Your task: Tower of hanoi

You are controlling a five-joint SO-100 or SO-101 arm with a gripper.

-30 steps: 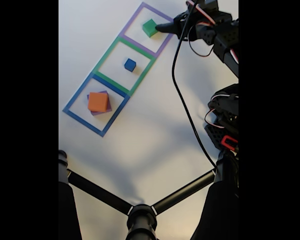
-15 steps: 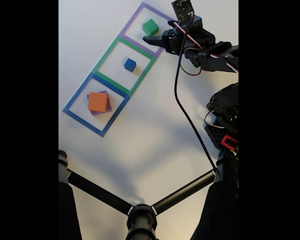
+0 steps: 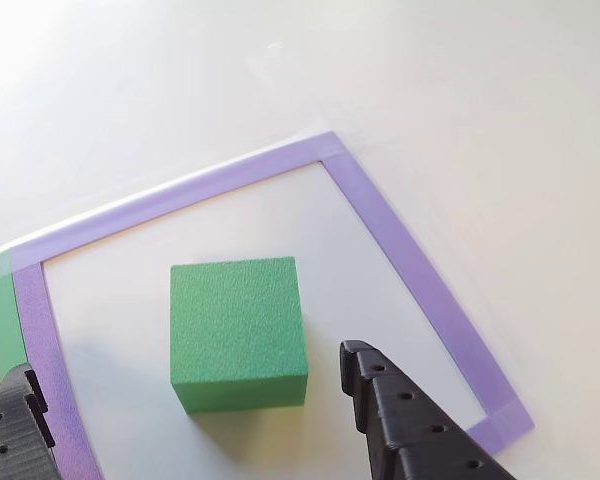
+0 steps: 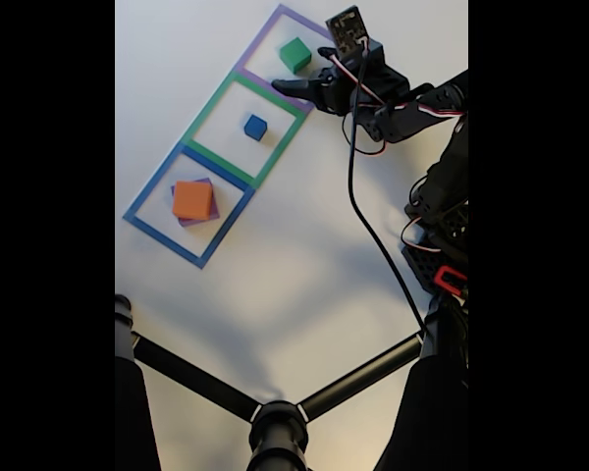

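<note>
Four blocks sat in the taped row in the fixed view: the green block (image 4: 294,54) inside the purple outline (image 4: 326,83) at the top, the blue cube (image 4: 255,127) in the green outline (image 4: 204,114) below it, and the orange block (image 4: 192,200) stacked on the purple block (image 4: 204,218) in the blue outline (image 4: 143,192) toward the lower left. We saw the gripper (image 4: 287,86) just below and right of the green block. In the other view its two black fingers (image 3: 400,420) stood well apart at the bottom edge, the green block (image 3: 238,332) between and slightly beyond them, untouched.

We judged the main risk to be a skewed approach: the right finger looked nearer the block than the left (the foam is probably light), so a closing jaw might push or twist it across the purple outline (image 3: 410,260) instead of gripping it squarely.

Against the frame a second before, the arm had moved down from beside the block and the gripper had opened, its fingers now reaching over the purple square.
</note>
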